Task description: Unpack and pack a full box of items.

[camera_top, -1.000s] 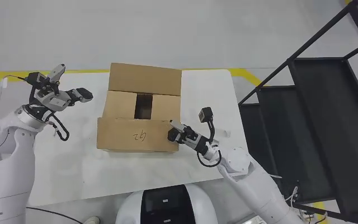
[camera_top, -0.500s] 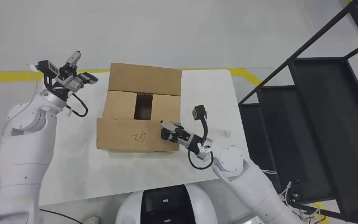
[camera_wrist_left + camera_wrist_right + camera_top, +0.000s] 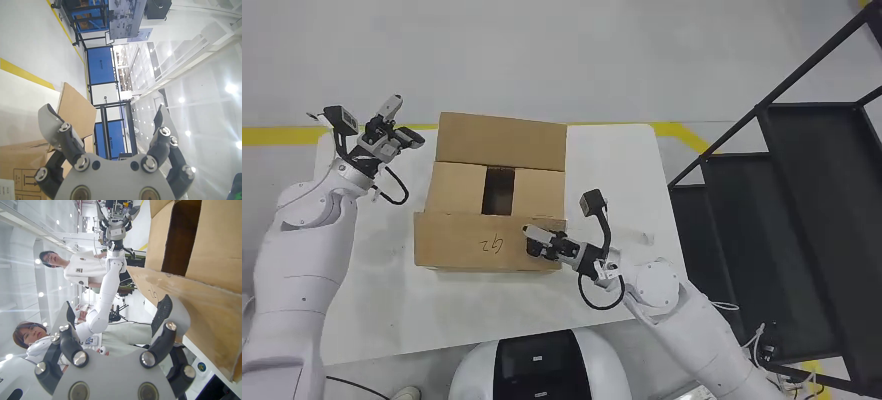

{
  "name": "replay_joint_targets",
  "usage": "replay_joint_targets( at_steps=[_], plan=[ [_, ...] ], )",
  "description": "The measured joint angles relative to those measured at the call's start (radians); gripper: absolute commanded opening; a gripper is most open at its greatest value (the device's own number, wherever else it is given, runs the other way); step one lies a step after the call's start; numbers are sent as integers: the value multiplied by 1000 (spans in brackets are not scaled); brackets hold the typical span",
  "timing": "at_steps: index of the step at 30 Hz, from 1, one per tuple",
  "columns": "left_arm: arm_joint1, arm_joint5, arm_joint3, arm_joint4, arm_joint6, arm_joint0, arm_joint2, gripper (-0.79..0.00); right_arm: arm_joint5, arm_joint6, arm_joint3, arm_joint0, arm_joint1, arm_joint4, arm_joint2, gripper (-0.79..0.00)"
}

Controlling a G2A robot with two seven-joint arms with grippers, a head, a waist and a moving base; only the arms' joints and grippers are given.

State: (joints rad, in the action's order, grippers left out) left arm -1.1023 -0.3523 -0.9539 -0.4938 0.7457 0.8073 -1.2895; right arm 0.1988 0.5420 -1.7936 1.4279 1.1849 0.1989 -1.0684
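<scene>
A brown cardboard box stands mid-table with a dark gap between its inner flaps. Its back flap stands up and its front flap folds outward. My left gripper hangs open and empty in the air off the box's back left corner; in the left wrist view that gripper has the raised flap just beyond it. My right gripper is at the right end of the front flap, open. In the right wrist view that gripper has one finger lying against the flap.
The white table has bare room left of and in front of the box. A black metal stair frame stands off the table's right side. Yellow floor tape runs behind the table.
My left gripper has sunk and swung toward the box's back left corner. My right gripper has slid left along the front flap.
</scene>
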Motion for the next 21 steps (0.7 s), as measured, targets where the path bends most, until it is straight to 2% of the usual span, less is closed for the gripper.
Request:
replay_joint_targets(
  at_steps=[8, 11, 21],
  plan=[
    [-2, 11, -8, 24, -40, 10, 7, 0, -13, 24, -7, -7, -3, -31, -9, 0],
    [-10, -22, 13, 46, -59, -6, 27, 0, -10, 20, -9, -8, -3, -35, -12, 0],
    [-51, -190, 219, 178, -48, -127, 138, 0, -4, 4, -23, 19, -8, -28, -44, 0]
  ],
)
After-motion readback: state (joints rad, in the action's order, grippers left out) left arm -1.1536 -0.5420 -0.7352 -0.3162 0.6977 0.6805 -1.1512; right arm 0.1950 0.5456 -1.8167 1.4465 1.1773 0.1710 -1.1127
